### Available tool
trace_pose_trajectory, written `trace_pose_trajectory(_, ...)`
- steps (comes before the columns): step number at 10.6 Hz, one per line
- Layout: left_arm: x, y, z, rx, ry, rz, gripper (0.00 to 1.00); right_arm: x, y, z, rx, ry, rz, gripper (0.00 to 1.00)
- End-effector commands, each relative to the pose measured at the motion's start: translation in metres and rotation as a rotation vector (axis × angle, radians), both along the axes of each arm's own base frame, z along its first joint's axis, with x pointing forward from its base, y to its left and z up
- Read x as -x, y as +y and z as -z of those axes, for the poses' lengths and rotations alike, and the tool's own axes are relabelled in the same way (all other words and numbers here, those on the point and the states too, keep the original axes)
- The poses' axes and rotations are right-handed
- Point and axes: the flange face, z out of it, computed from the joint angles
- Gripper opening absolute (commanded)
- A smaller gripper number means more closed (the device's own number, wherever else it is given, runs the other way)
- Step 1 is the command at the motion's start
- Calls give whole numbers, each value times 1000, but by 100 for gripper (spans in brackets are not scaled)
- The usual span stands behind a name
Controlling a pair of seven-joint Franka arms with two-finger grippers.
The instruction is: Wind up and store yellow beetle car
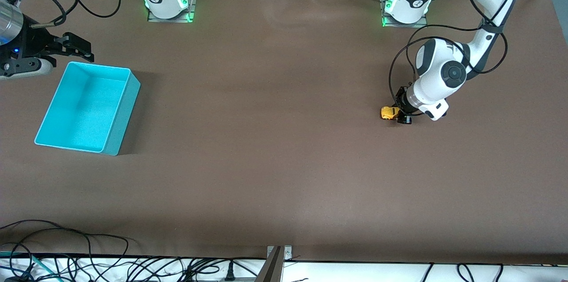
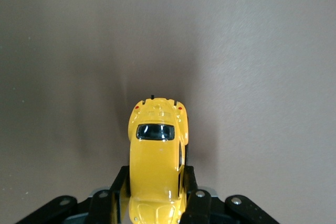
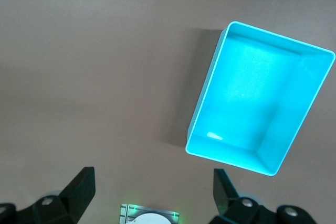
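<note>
The yellow beetle car sits on the brown table toward the left arm's end. My left gripper is down at the table and shut on it. In the left wrist view the black fingers press both flanks of the car, whose dark window faces up. My right gripper hangs open at the right arm's end of the table, beside the teal bin. The right wrist view shows its fingers wide apart with nothing between them, and the bin empty below.
Both arm bases stand on plates with green lights along the table edge farthest from the camera. Loose black cables lie along the nearest edge. Brown tabletop stretches between bin and car.
</note>
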Motion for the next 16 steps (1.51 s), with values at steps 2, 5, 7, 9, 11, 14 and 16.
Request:
trace_pose_trajectory(2, -5, 15, 10, 4, 16, -32, 0, -1, -2, -3, -22, 8, -8, 100)
trace_pose_trajectory(5, -16, 68, 13, -5, 0, -13, 0, -1, -2, -3, -22, 8, -8, 100)
trace_pose_trajectory(7, -18, 100, 12, 0, -10, 1, 0, -1, -2, -4, -22, 6, -8, 100)
trace_pose_trajectory(9, -15, 134, 14, 8, -13, 34, 0, -1, -2, -3, -22, 8, -8, 100)
trace_pose_trajectory(11, -11, 166, 19, 14, -11, 39, 0, -1, -2, -4, -22, 6, -8, 100)
trace_pose_trajectory(14, -9, 203, 16, 7, -22, 1, 0, -1, -2, -4, -22, 6, -8, 100)
trace_pose_trajectory(16, -10, 216, 14, 8, -34, 16, 0, -1, -2, -4, -22, 6, -8, 100)
